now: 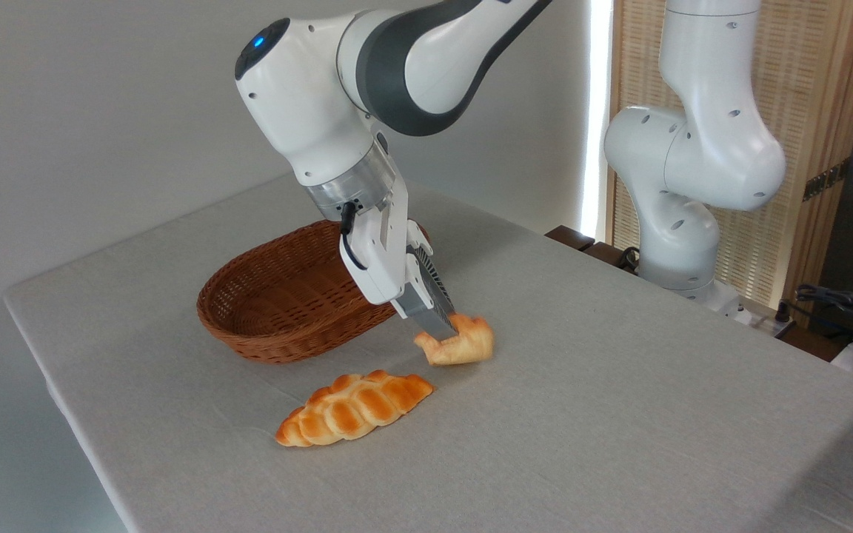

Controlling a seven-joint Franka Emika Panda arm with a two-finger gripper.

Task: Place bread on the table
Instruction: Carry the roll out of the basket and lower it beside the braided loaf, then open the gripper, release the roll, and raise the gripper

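The bread [462,343], a small golden-orange bun with a lobed top, sits low on the light grey table [619,414], just right of the basket. My gripper [443,327] comes down on it from the upper left at a slant, its ribbed grey fingers [432,302] closed on the bun's left side. The bun looks to be touching or almost touching the cloth; I cannot tell which.
A brown oval wicker basket [286,300] stands behind and left of the bun. A long braided golden loaf [356,407] lies on the cloth in front of it. A second white robot arm [693,170] stands at the back right, with cables [841,303] beside it.
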